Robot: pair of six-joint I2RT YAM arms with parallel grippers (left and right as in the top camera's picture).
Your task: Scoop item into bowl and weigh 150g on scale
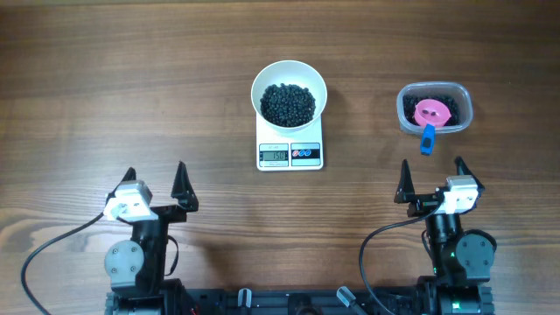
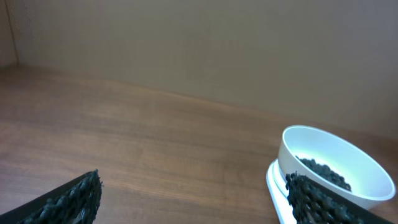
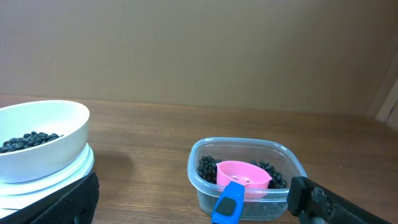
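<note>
Currently both arms sit at the near edge of the worktop [image 1: 131, 70]. The left end effector [image 1: 156, 171] has its fingers spread wide and holds nothing; the right end effector [image 1: 432, 164] is the same.

The white bowl [image 1: 289, 72] stands on the scale [image 1: 290, 140] at centre, far of both end effectors and between them: far-right of the left one, far-left of the right one, well apart from each. A heap of black beans [image 1: 289, 103] lies inside it. The display digits are too small to read with certainty.

A clear tub [image 1: 404, 112] sits directly far of the right end effector. It holds more beans and a pink scoop [image 1: 433, 111] whose blue handle [image 1: 428, 138] overhangs the near rim, near the right fingertips but not touching.
</note>
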